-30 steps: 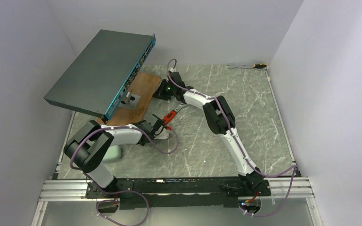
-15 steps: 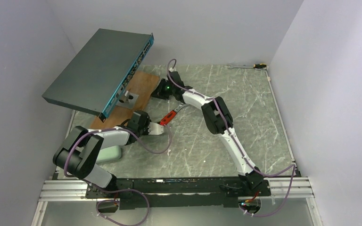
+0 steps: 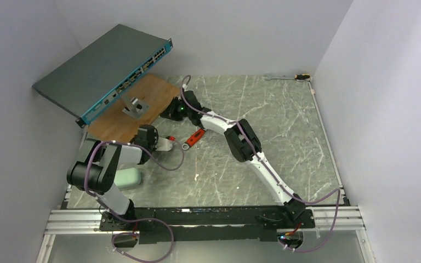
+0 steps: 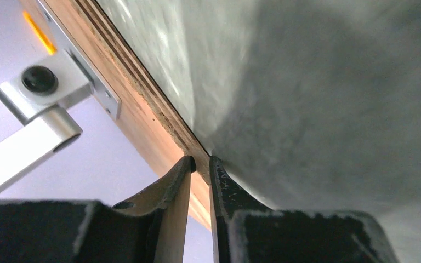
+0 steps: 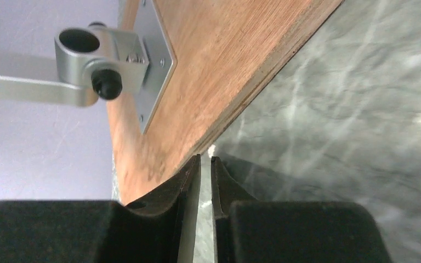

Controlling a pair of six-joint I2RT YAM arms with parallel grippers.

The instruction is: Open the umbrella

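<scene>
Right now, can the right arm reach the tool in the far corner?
Probably yes: nothing stands between the arm and the tool, though the arm reaches left toward the board.

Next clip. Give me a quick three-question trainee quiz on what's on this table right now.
1. True or false: an opened umbrella stands on the grey marble-patterned table.
2. What holds up the flat teal-grey network switch? A) a silver metal bracket on the brown wooden board; B) a cardboard box; C) a stack of books.
3. Which arm is nearest the pale mint-green oblong case?
Key: 1 false, no umbrella is in view; 2 A; 3 the left arm.
</scene>
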